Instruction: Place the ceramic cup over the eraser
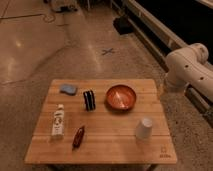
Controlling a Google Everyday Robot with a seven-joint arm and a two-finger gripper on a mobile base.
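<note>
The ceramic cup (144,128) is small, white and tapered; it stands on the wooden table (115,120) near the front right. The eraser (89,100) is a small black block with pale stripes, near the table's middle, left of the red bowl. The cup and eraser are well apart. Only the white arm (187,67) shows at the right edge, off the table's right side. The gripper is out of view.
A red bowl (120,97) sits at the back middle-right. A blue-grey soft pad (68,89) lies at the back left. A white labelled bottle (58,122) lies at the front left, with a dark red oblong object (78,136) beside it.
</note>
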